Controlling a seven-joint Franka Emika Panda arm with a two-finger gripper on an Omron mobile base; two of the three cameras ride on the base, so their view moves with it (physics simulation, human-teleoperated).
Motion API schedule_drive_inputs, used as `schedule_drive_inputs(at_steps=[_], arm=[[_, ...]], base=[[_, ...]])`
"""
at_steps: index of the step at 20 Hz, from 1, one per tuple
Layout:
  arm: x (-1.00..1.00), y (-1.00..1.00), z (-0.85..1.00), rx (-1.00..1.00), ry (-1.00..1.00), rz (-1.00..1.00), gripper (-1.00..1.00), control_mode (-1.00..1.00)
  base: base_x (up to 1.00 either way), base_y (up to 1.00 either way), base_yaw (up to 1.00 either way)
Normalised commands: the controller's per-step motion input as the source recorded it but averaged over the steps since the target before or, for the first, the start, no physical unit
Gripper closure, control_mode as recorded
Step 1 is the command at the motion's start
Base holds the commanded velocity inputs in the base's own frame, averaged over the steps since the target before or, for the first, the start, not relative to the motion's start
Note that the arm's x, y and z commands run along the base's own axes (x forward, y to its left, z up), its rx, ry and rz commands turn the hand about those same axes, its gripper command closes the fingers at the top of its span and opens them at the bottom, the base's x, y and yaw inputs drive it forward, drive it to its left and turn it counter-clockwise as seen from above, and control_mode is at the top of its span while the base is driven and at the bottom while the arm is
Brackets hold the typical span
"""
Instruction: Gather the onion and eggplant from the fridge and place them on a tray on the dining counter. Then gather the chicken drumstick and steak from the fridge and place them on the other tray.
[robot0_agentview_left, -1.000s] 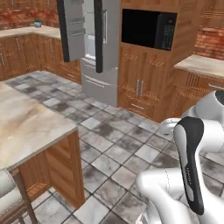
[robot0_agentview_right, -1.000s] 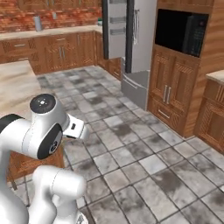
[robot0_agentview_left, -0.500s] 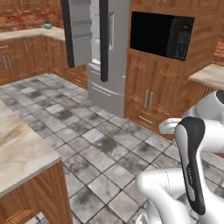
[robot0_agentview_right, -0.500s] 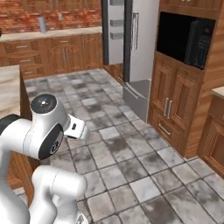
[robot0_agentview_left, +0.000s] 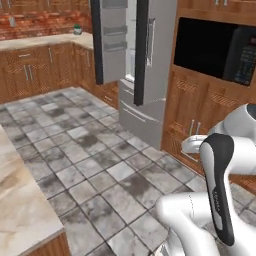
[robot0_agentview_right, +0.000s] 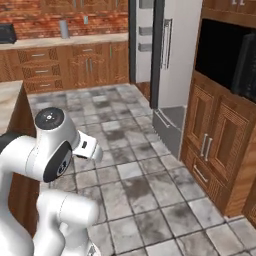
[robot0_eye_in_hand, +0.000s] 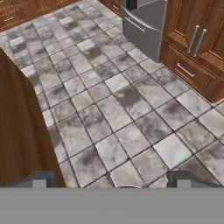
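Grey marbled floor tiles (robot0_agentview_left: 95, 165) fill the kitchen between wooden cabinets. Nearest, at 7 o'clock in the left base view, a corner of the dining counter's tabletop (robot0_agentview_left: 20, 200) lies bare; no tray shows there. The gripper (robot0_eye_in_hand: 109, 181) is spread wide and empty above the tiles. Farther off, at 12 o'clock, the fridge (robot0_agentview_left: 150, 60) stands with its doors ajar. Judging by this, a fetching trip is underway; the fridge's contents are hidden.

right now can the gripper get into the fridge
Probably not. The fridge has its doors open, but it stands across a stretch of tiled floor from the arm, and the open, empty gripper hangs low over the tiles beside the dining counter. The base likely needs to drive closer.
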Motion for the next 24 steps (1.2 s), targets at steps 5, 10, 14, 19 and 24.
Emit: schedule_drive_inputs(at_steps=[5, 10, 14, 19, 24], arm=[[0.00, 0.00, 0.00, 0.00, 0.00, 0.00, -1.00, 1.00], [0.00, 0.00, 0.00, 0.00, 0.00, 0.00, -1.00, 1.00], [0.00, 0.00, 0.00, 0.00, 0.00, 0.00, -1.00, 1.00], [0.00, 0.00, 0.00, 0.00, 0.00, 0.00, -1.00, 1.00], [0.00, 0.00, 0.00, 0.00, 0.00, 0.00, -1.00, 1.00]], base=[[1.00, -0.27, 0.27], [1.00, -0.43, 0.25], [1.00, -0.14, 0.12], [1.00, 0.09, 0.00], [1.00, 0.22, -0.08]])
